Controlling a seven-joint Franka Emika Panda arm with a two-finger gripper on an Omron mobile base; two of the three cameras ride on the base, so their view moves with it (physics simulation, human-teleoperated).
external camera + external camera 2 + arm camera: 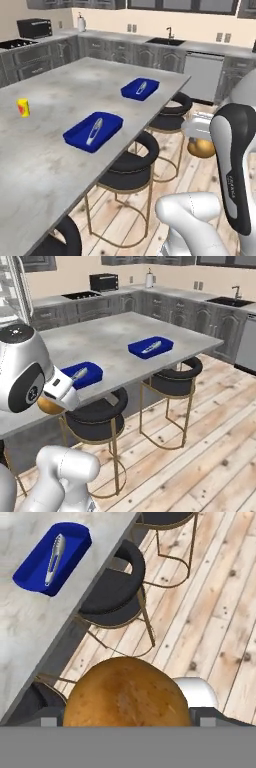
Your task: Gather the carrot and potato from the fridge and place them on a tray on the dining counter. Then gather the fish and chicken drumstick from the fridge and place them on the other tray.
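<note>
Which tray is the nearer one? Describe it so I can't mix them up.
On the long grey counter, two blue trays sit along the stool-side edge. The nearer tray lies above the second stool; the far tray sits toward the counter's end. Each holds silver tongs.

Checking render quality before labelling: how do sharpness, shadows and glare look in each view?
Left base view: soft overall, the near tray casts almost no shadow. Right base view: no glare on the counter. Hand view: the potato close-up is blurred.
</note>
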